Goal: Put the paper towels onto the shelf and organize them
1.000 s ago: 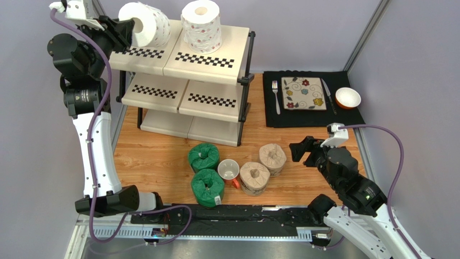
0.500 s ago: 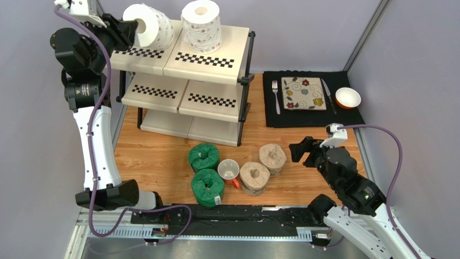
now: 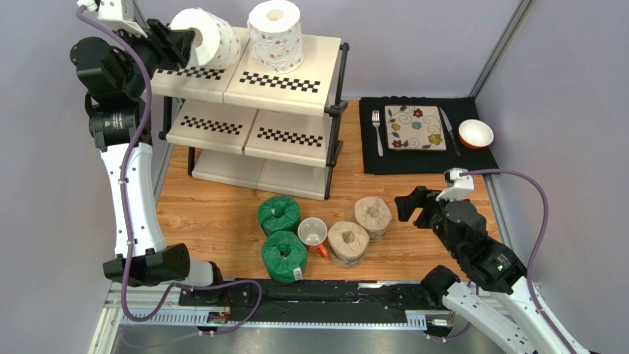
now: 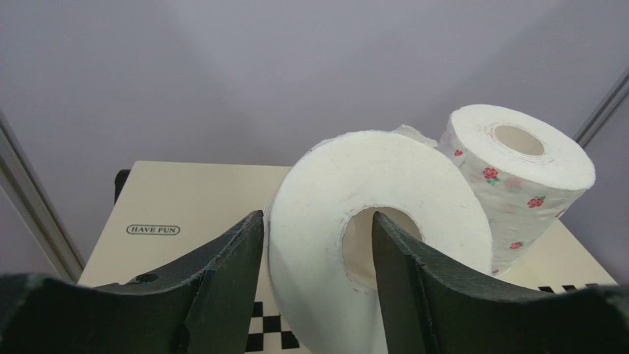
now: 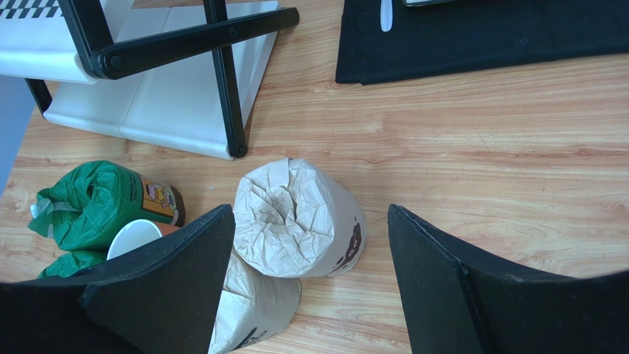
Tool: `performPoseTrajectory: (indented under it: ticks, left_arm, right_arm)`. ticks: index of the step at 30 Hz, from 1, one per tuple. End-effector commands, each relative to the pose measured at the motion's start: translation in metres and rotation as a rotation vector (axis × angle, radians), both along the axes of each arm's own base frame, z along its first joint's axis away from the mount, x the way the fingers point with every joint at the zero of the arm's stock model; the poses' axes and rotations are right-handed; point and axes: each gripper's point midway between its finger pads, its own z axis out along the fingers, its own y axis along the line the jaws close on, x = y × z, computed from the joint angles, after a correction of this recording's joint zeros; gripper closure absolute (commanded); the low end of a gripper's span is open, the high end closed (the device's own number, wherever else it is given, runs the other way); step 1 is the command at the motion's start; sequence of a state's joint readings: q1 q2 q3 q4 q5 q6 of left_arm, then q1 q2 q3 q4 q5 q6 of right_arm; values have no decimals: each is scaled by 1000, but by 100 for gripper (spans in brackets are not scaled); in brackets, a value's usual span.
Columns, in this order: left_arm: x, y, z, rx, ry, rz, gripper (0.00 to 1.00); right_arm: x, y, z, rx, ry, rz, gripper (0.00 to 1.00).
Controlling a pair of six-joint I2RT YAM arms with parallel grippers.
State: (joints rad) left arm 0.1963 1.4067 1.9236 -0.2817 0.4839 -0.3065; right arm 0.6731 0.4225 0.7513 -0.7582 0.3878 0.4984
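On the table (image 3: 221, 206), mug (image 3: 313, 232) between green rolls (image 3: 279, 214) and tan rolls (image 3: 373, 214), right pincer (image 5: 310, 217) released.

Left arm (image 3: 133, 192) stretched tall and folded over at the top, left gripper (image 4: 317, 221) held level with jaws loosely parted, while the right arm (image 3: 480, 254) crouches low, right gripper (image 5: 310, 210) tilted downward, fingers spread wide.

Shelf (image 3: 321, 55): smooth cream plastic tiers with a slight sheen, carried on black metal posts (image 5: 224, 88). 2 white rolls (image 4: 384, 221), soft matt paper; 2 brown rolls (image 5: 295, 217), crinkled matt paper wrap; 2 green rolls (image 3: 279, 215), crumpled wrap, material unclear. Table (image 3: 214, 206): smooth wood-grain top; placemat (image 3: 421, 161): matt black cloth.
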Motion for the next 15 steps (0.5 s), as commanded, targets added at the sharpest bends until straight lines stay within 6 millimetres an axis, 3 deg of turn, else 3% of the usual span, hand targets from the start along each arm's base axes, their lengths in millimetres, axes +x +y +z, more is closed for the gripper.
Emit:
performPoseTrajectory:
  ticks: [1, 15]
  left_arm:
    - [-11, -4, 23, -1, -79, -23, 33]
    - [13, -8, 11, -51, -76, -82, 30]
  right_arm:
    - [4, 1, 10, 14, -41, -5, 20]
    - [9, 1, 9, -26, -36, -7, 20]
